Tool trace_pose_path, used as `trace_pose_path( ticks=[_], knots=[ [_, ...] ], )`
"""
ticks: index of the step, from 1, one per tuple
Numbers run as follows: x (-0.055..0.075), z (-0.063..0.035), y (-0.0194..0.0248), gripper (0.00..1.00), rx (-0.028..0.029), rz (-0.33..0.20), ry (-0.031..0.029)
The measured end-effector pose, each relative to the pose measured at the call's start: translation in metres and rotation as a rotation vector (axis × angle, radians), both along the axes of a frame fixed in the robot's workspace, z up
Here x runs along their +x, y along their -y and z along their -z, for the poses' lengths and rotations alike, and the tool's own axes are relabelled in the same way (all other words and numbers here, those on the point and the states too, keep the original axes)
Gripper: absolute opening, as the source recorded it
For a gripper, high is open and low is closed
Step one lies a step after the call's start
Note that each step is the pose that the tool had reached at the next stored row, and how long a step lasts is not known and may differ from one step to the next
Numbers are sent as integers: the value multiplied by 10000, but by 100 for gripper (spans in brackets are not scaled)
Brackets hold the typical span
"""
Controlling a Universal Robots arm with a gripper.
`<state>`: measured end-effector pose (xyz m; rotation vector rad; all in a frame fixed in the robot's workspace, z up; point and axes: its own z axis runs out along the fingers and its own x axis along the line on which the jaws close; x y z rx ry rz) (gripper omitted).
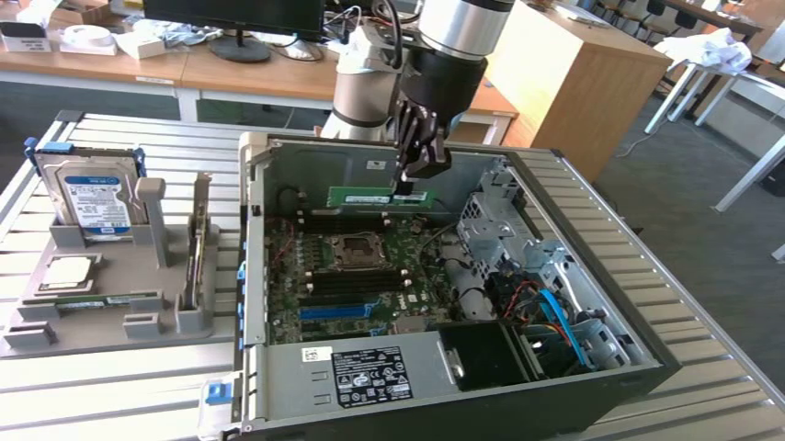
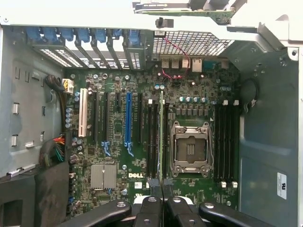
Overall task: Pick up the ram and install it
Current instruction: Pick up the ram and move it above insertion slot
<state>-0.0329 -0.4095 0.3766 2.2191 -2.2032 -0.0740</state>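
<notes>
Between the jaws: long, narrow green circuit-board ram stick, held partway along; the jaws are clenched on it, with black fingers pressed to either face.
Ram attitude: in the exterior view it lies level, reaching from the jaws mostly toward the exterior view's left, with a pale sticker on the facing side. The wrist view shows it edge-on as a thin green line.
Straight below the jaws: green motherboard inside an open grey metal computer case lying on its side.
Ram against board: lined up lengthways over a bank of black memory slots; cannot tell whether it touches a slot.
Just beside the jaws' line: square silver-framed processor socket, with a second bank of black slots on its far side.
Farther out from the jaws: long blue expansion slot and long white slot.
Well apart from the jaws: grey moulded holder on the slatted metal surface, at the exterior view's left. It carries a boxy blue-labelled hard drive standing upright, a square silver processor chip, and a second thin green board lying flat.
Above the jaws: silver and black robot arm reaching down over the case.
</notes>
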Motion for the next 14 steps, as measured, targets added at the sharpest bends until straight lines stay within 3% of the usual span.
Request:
trace_pose_path(
  ticks=[4,14],
  knots=[
    [0,10,-1,11,4,0,1],
    [0,144,1,11,1,0,-1]
  ],
)
